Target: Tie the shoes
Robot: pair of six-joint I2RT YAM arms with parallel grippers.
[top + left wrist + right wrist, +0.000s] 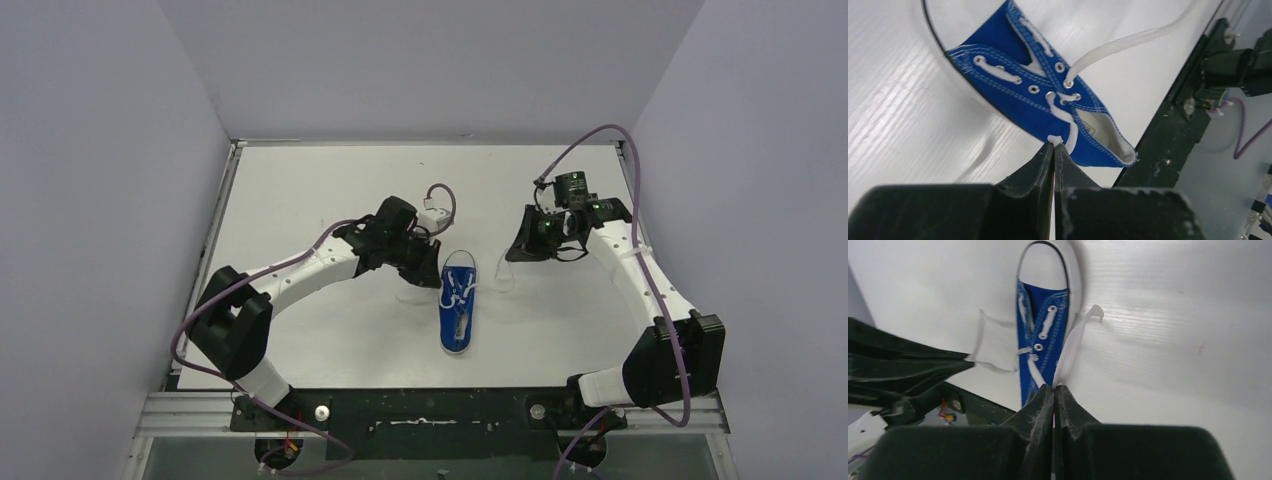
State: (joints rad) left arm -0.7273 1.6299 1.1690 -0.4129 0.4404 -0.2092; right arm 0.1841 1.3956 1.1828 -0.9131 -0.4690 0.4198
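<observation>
The flat white table [300,190], faintly ribbed, carries one small blue canvas sneaker [458,312] near its middle, white toe cap pointing away from the arm bases, white laces [1128,42] spread to either side.

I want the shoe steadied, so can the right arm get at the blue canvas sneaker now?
Probably in reach, with nothing between them, but the right claw is shut on the white lace of the blue canvas sneaker and must release first.

Fixed view high above the table [330,180], facing down, two close wrist views, all sharing the sneaker [458,318]
</observation>
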